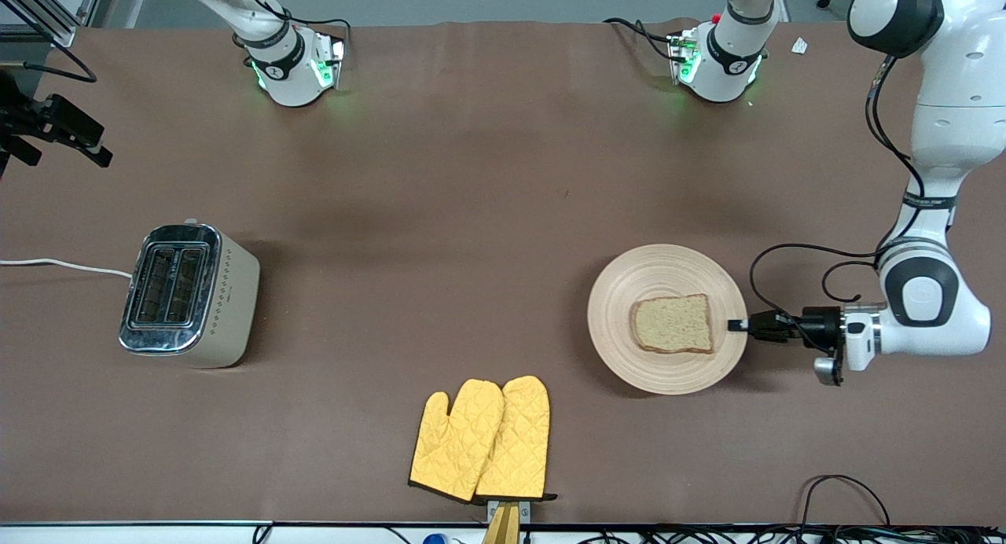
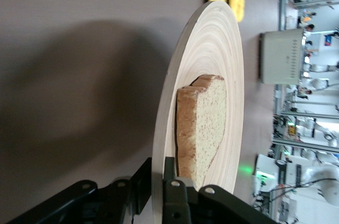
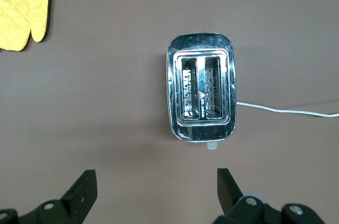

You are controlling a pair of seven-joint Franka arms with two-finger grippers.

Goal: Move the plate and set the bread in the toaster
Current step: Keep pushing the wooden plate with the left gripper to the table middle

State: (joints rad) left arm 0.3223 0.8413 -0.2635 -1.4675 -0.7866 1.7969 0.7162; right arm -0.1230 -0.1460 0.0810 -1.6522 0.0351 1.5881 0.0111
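Observation:
The pale wooden plate [image 1: 668, 277] is held up off the table, toward the left arm's end, with the slice of bread [image 1: 673, 324] on it. My left gripper [image 1: 736, 325] is shut on the plate's rim at the edge nearest that arm. In the left wrist view one finger sits under the plate [image 2: 212, 49] and the other on top, just short of the bread [image 2: 204, 123]. The cream toaster [image 1: 189, 292] stands toward the right arm's end. My right gripper [image 3: 156, 181] hangs open high over the table beside the toaster [image 3: 201, 94], holding nothing.
Two yellow oven mitts [image 1: 483, 438] lie near the table's front edge, between toaster and plate. The toaster's white cord [image 1: 63, 266] runs off toward the right arm's end. Both toaster slots show no bread. Brown table stretches between plate and toaster.

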